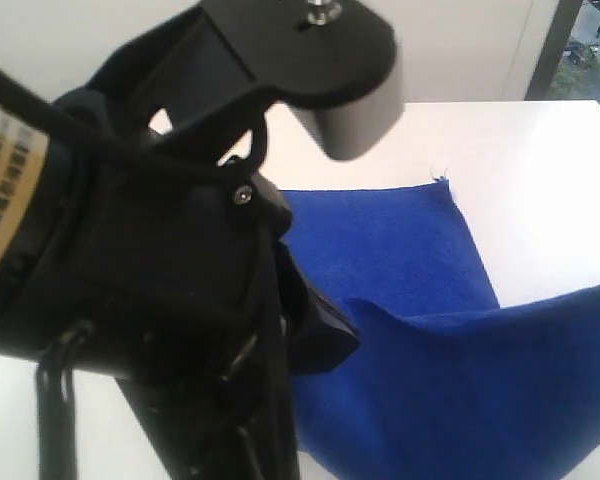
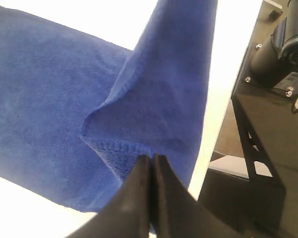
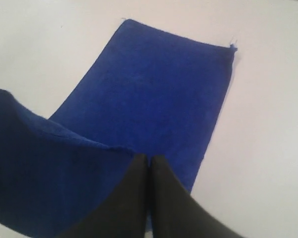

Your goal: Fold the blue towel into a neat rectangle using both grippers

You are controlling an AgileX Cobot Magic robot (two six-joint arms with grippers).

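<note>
Blue towel [image 3: 154, 89] lies partly flat on the table [image 3: 268, 124], its raised edge clamped in left jaws and right jaws.

Left hand [image 2: 151, 159] clamped tight on towel [image 2: 49, 99] edge; right hand [image 3: 149, 161] same. Left arm [image 1: 150, 290] close to exterior camera.

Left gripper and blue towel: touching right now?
Touching. The left wrist view shows the left gripper shut on the blue towel, with the towel's stitched edge pinched between the tips and raised.
</note>
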